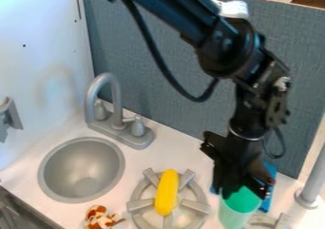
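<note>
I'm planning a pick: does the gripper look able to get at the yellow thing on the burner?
Probably yes: the yellow thing lies uncovered on the gray burner, with the gripper close by. It is right at the green cup, though, and would likely need to clear that first.

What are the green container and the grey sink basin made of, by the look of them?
The green container is probably smooth plastic: its pale lower wall looks translucent. The grey sink basin has a satin look, either metal or grey-painted plastic; its even colour and soft shading fit both.
</note>
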Motion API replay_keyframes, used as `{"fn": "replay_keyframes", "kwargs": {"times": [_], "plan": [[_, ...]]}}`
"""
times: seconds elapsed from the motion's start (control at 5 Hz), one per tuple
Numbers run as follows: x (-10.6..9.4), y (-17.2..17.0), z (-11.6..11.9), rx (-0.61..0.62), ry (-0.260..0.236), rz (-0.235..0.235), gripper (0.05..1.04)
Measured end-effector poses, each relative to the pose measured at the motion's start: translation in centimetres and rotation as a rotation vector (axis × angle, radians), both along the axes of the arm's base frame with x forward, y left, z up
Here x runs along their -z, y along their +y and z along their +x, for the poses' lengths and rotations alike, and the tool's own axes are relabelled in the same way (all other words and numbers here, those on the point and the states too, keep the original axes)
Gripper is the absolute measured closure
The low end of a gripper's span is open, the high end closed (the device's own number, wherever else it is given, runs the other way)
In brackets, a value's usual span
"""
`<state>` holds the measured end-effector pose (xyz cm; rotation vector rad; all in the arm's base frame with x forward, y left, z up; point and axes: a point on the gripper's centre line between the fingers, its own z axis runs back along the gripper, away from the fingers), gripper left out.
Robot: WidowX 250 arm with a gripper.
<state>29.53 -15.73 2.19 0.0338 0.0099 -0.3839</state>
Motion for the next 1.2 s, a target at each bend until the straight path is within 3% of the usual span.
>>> {"fn": "replay_keyframes", "kwargs": {"times": [0.4, 0.8, 1.0, 1.2], "plan": [[2.0, -4.6, 2.1, 0.081, 0.041, -0.014, 0.988], [5.6, -6.2, 2.7, 0.098, 0.099, 0.038, 0.988], [6.9, -6.5, 2.7, 0.101, 0.131, 0.093, 0.989], [7.1, -6.6, 2.9, 0.091, 0.137, 0.101, 0.989]]}}
